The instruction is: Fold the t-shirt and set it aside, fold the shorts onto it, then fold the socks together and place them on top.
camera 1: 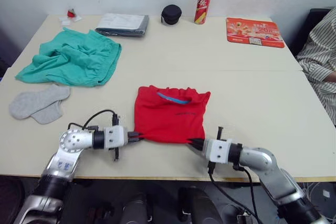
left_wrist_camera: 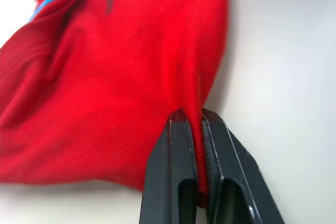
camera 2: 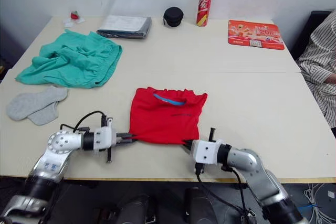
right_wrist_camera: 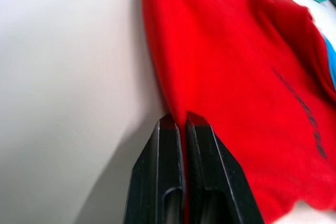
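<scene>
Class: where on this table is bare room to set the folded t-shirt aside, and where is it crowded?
Bare: the right half, between t-shirt and mat, and the middle strip. Crowded: the left, with shorts and socks, and the far edge, with cloth, pouch, can.

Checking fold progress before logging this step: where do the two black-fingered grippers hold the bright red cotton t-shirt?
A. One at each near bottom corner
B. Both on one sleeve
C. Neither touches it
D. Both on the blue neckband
A: the left gripper and right gripper each pinch a near corner of the bright red cotton t-shirt.
</scene>
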Action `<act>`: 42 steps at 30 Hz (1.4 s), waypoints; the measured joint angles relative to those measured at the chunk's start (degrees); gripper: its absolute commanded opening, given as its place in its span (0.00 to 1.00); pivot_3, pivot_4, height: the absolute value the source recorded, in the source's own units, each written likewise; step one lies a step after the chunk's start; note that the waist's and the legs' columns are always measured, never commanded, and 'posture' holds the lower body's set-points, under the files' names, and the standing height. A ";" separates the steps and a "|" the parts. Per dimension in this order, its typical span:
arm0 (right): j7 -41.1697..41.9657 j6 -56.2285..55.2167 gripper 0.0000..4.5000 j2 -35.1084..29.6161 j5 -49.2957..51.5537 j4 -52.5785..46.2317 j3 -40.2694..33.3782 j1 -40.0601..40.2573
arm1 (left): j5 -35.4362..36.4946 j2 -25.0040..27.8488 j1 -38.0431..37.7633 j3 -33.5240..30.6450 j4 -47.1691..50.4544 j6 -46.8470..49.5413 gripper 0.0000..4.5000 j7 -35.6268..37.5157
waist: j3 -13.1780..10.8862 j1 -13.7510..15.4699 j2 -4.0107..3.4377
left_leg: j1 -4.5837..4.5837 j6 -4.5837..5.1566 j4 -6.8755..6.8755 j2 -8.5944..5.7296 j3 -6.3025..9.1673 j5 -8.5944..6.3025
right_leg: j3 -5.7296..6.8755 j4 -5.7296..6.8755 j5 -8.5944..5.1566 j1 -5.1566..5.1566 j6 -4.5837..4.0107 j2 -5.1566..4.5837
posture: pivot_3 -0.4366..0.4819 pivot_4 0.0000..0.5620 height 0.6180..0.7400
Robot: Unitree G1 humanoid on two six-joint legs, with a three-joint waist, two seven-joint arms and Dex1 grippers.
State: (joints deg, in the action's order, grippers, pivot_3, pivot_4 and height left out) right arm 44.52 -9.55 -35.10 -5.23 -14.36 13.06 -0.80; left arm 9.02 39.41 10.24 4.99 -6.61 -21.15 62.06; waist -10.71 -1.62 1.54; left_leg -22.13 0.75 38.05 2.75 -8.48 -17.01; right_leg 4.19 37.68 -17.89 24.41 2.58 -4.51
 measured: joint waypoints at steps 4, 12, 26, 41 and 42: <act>-0.32 0.83 0.00 -1.17 1.29 -4.60 -0.59 7.07 | 2.82 1.76 -6.85 -1.01 6.18 2.03 0.01 0.07 | 0.01 0.10 0.01 | 0.07 0.03 0.00 -0.01 0.07 -0.06 | 0.01 0.00 0.00 -0.08 0.00 -0.03 | 0.48 0.27 1.00; -1.34 5.23 0.47 -0.80 6.61 -8.03 -2.40 12.42 | 4.79 3.12 -10.76 -2.93 8.08 4.77 0.13 -0.19 | 0.06 0.08 0.08 | 0.09 0.13 -0.01 0.00 0.09 -0.13 | 0.04 0.00 -0.01 -0.10 -0.02 -0.01 | 0.48 0.27 1.00; 10.46 20.43 0.33 -7.88 37.64 -14.91 -13.36 7.80 | 34.17 11.97 -7.06 -12.43 21.42 42.73 0.26 5.21 | 0.00 0.12 0.04 | 0.84 0.28 -0.17 0.01 0.19 -0.30 | 0.08 -0.26 -0.04 -0.90 -0.06 0.03 | 0.48 0.27 1.00; 7.72 8.94 0.01 7.60 14.06 20.25 2.64 -21.83 | 4.52 -8.95 9.56 3.21 -6.26 12.94 0.00 1.18 | 0.02 0.01 0.02 | 0.61 0.05 -0.02 -0.01 -0.01 -0.18 | 0.06 -0.27 -0.05 -0.70 -0.04 0.08 | 0.48 0.27 1.00; 7.69 8.18 0.01 8.56 13.58 22.58 2.69 -22.84 | 3.53 -9.29 9.78 3.49 -7.99 11.50 0.00 0.82 | 0.02 -0.11 0.02 | 0.62 0.05 -0.03 0.00 -0.01 -0.18 | 0.06 -0.26 -0.05 -0.70 -0.04 0.08 | 0.48 0.27 1.00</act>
State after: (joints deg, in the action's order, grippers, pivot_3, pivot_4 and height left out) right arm 52.21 -1.37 -26.54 8.35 8.22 15.75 -23.64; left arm 12.55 30.12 20.02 8.48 -14.60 -9.65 62.88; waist -10.69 -1.73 1.57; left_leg -21.51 0.80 38.03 2.75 -8.49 -17.18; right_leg 4.25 37.42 -17.94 23.71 2.54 -4.43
